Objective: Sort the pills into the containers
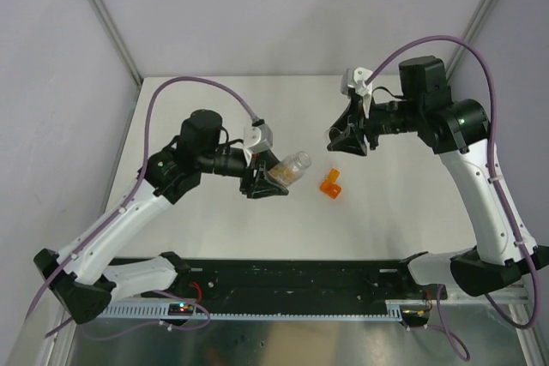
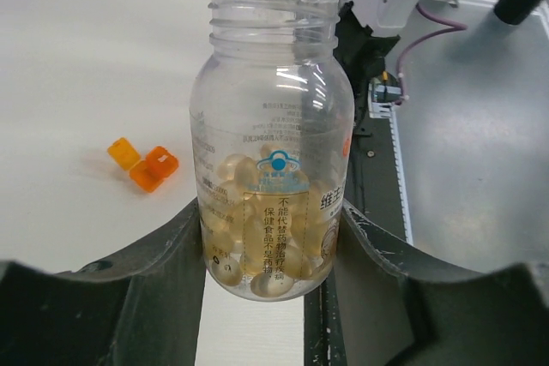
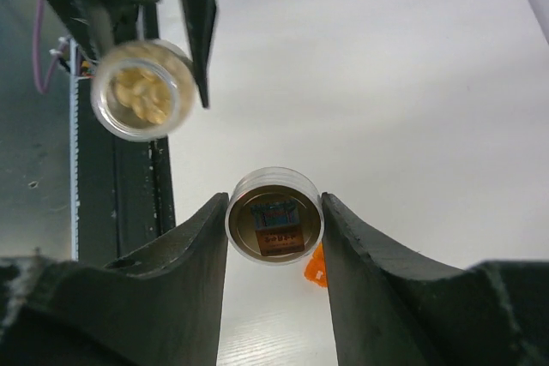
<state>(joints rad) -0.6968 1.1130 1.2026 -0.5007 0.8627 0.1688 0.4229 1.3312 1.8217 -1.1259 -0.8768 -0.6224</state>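
On my left, the left arm [image 1: 129, 212] reaches in over the tabletop [image 1: 257, 233], and the left jaws are pinching the clear bottle [image 1: 292, 166] around its lower body. From above, the bottle is held off the surface and tilted, with its mouth aimed at about 2 o'clock. In the left wrist view the bottle is uncapped, its neck threads bare and a printed label on its side. The pills [image 2: 244, 242] are pale amber beads, heaped in the end that sits between the jaws.

Moving right, the orange box [image 1: 331, 184] lies on the tabletop between 3 and 4 o'clock of the bottle's mouth. It is near the bottle but touches neither it nor either arm. The left wrist camera shows its three square pieces joined together; I cannot tell whether anything is inside them.

Further right, the right arm [image 1: 480, 195] bends in from the far side. The right jaws hang at about 1 o'clock of the box, pressed onto a round cap [image 3: 273, 227] that is held edge-on between them. In that wrist view the bottle's open mouth shows at 10 o'clock of the cap with pills visible inside, and a sliver of the orange box peeks out at 5 o'clock.
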